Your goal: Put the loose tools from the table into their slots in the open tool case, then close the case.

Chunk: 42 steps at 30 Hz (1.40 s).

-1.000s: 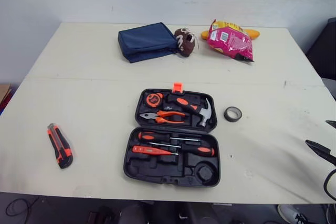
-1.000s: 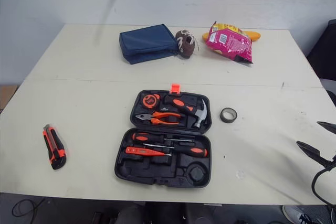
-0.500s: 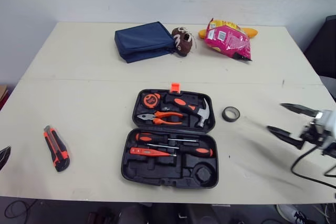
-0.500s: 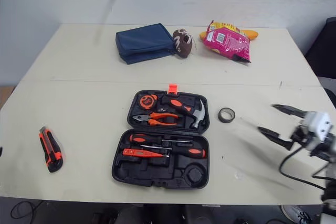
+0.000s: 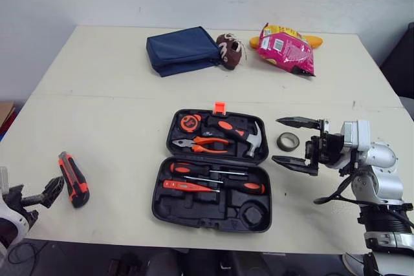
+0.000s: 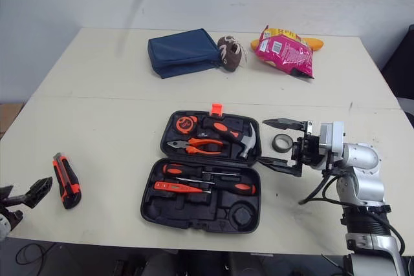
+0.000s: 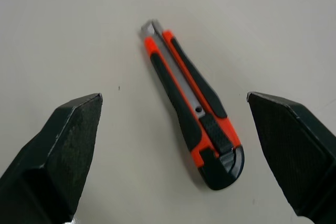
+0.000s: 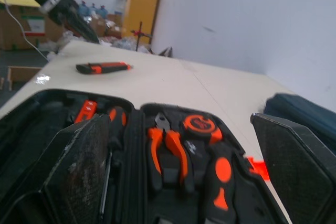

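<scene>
Pale surface [image 5: 116, 114] against a white wall. At the far edge, out of play, lie a blue pouch [image 5: 181, 51], a small toy football [image 5: 228, 51] and a pink snack bag [image 5: 284, 48].

The tool case [image 5: 159, 206] lies open mid-surface, with both halves flat. Already seated are a tape measure [image 5: 189, 123], pliers [image 5: 199, 143], a hammer [image 5: 242, 135] and screwdrivers [image 5: 213, 171]. The near half has a bare round recess [image 5: 252, 212] and a bare long recess [image 5: 187, 203].

We count two loose items:
- The utility knife [image 5: 73, 179] lies well to the left of the case. The left gripper [image 5: 33, 193] is near it with fingers wide apart, holding nothing. The left wrist view shows the knife framed between the two fingers, untouched.
- The tape roll [image 5: 287, 140] lies just right of the case's far half. The right gripper [image 5: 276, 140] is beside it, fingers spread and empty, pointing across the case. We cannot tell its height above the surface.

Our read is that the task is at its start. Neither loose item is grasped, two slots stand unfilled, and the case is yet to be closed. We judge that the roll belongs in the round recess and the knife in the long one.
</scene>
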### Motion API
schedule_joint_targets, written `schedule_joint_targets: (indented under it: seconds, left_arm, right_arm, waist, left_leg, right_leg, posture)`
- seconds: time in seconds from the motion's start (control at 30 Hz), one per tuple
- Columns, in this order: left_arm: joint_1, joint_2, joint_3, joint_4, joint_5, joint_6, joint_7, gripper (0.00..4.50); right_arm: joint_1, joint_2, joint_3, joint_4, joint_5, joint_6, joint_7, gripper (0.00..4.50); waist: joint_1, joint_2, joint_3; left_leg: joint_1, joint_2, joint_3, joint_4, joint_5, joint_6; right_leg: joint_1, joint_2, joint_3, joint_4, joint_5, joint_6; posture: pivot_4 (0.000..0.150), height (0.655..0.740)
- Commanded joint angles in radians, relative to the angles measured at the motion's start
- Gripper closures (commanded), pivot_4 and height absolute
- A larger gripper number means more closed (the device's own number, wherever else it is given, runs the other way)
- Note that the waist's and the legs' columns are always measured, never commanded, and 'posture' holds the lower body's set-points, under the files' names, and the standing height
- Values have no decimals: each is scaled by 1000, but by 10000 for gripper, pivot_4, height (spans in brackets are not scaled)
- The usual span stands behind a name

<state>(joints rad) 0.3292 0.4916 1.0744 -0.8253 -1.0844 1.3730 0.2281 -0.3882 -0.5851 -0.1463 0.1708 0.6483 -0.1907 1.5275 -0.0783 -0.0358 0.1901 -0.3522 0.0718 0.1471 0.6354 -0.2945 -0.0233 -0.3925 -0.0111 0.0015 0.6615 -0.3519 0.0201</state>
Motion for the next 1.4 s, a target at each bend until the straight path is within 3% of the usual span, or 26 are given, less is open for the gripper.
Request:
schedule_joint_targets:
  seconds: [0.03,0.2,0.4,0.9,1.0,1.17,1.4]
  left_arm:
    - [-96,-63,-26,-29,-20,80,179,104]
    - [-238,-105,-90,7,23,172,262,104]
    - [-316,-103,-167,87,156,230,256,104]
    - [-388,-43,-375,282,412,216,35,104]
    - [-370,-33,-392,306,446,205,-14,8082]
    - [-344,-31,-387,305,493,193,-72,28672]
    - [-338,-25,-360,255,533,123,-158,29498]
  right_arm:
    - [-25,25,33,-59,34,1,71,0]
    - [-12,30,60,-68,31,-16,87,0]
    - [15,31,56,-79,24,-20,78,0]
    - [50,48,66,-109,-3,-27,27,0]
    - [51,50,68,-126,-6,-19,12,0]
    - [64,48,68,-147,-10,-13,-1,0]
    - [81,38,54,-152,-25,-17,-15,0]
  waist:
    - [1,0,0]
    - [7,-1,0]
    - [19,-1,0]
    - [40,5,-4]
    - [45,8,-5]
    - [45,9,-6]
    - [40,10,-6]
  left_leg:
    - [0,0,0,1,0,0]
    - [0,-1,-2,2,4,-1]
    - [0,-1,-1,2,4,-1]
    - [1,-2,-1,3,5,-1]
    - [1,-2,-1,2,5,-1]
    - [1,-2,-1,1,5,-1]
    - [2,-2,-1,-1,4,1]
  right_leg:
    - [0,1,0,0,0,0]
    - [1,2,0,2,2,0]
    - [0,2,1,1,2,0]
    - [1,1,1,2,3,0]
    - [1,1,1,2,3,0]
    - [1,1,1,2,3,0]
    - [0,1,1,2,3,0]
  posture:
    - [1500,7400]
    - [1500,7400]
    - [1500,7400]
    - [1500,7400]
    - [1500,7400]
    - [1500,7400]
    - [1500,7400]
